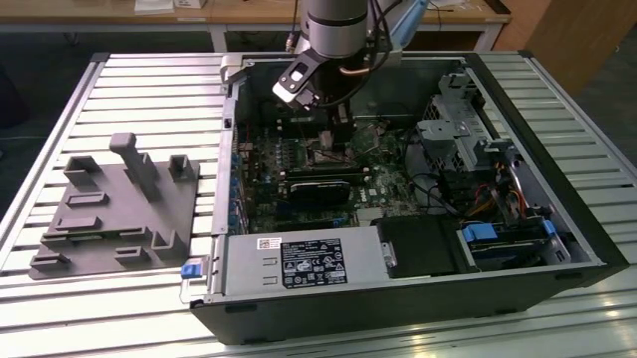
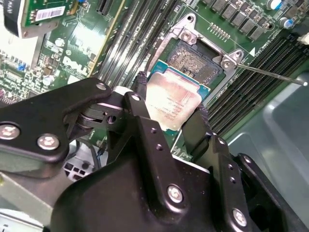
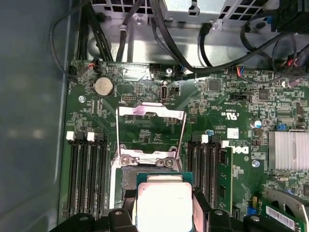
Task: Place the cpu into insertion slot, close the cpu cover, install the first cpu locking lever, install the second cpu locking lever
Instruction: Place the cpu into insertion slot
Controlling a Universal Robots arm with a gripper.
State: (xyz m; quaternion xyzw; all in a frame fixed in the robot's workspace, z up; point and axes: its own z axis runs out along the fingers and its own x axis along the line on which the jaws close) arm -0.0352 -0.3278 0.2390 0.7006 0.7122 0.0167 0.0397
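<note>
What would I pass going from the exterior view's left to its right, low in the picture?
grey plastic block → small blue tab → silver labelled box → black box → blue drive bay

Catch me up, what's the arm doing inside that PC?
The arm reaches down into the open computer case. Its gripper is shut on the cpu, holding it by two opposite edges. The chip hangs partly over the insertion slot, whose contact field is bare, so it is not seated yet. The cpu cover is flipped open.
</note>
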